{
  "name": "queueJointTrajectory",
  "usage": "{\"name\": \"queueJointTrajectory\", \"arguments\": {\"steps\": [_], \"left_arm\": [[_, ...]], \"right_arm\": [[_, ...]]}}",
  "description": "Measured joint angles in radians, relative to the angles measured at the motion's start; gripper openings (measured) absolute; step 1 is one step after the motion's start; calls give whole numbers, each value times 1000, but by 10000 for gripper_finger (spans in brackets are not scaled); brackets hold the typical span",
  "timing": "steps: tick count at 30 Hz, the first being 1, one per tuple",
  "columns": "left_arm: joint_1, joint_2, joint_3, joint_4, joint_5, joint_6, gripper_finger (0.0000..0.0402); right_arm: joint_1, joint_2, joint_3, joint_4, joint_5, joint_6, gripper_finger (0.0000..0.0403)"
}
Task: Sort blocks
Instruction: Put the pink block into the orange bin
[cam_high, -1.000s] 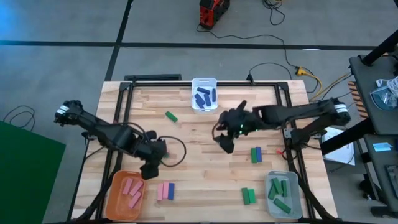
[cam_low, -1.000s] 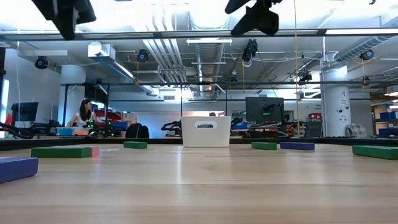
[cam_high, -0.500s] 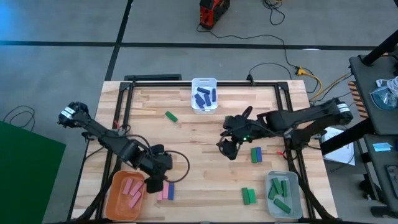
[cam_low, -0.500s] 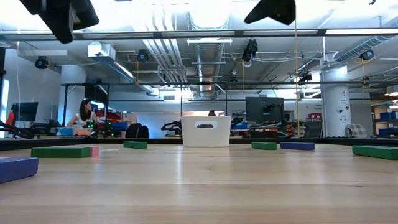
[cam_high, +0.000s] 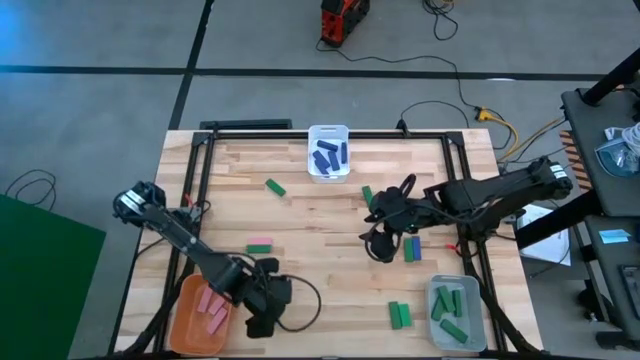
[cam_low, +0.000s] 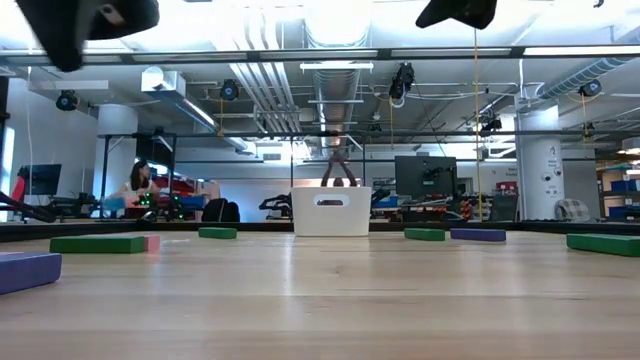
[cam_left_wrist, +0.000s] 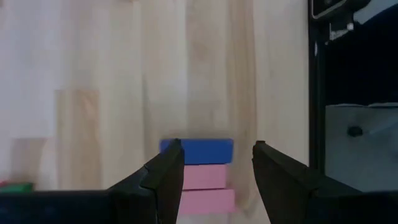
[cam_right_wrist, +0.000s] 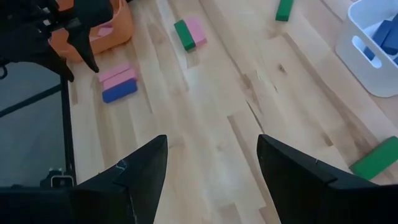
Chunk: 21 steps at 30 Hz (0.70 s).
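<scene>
While the left gripper (cam_left_wrist: 211, 180) hangs by the tabletop's near edge, I keep its fingers spread and empty, straddling a flush row of one dark blue block (cam_left_wrist: 198, 150) and two pink blocks (cam_left_wrist: 202, 177), lined up (I judge) for a pinch toward the orange bin (cam_high: 198, 315) at the near left corner, which already has pink bars in it. Over the tabletop's right half the right gripper (cam_right_wrist: 211, 174) waits, equally wide and bare. Every block is a smooth, square-edged bar in one flat colour on pale planked wood. Blues fill the white bin (cam_high: 328, 152) at the far edge, greens the grey bin (cam_high: 455, 312) at the near right corner.
</scene>
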Motion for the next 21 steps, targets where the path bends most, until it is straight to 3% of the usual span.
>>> {"name": "queueJointTrajectory", "arguments": {"steps": [14,21], "left_arm": [[-73,14,-28,-140,7,-139,167],[-82,14,-101,-57,114,-143,167]], "right_arm": [[41,0,-5,-17,21,14,238],[41,0,-5,-17,45,14,238]]}}
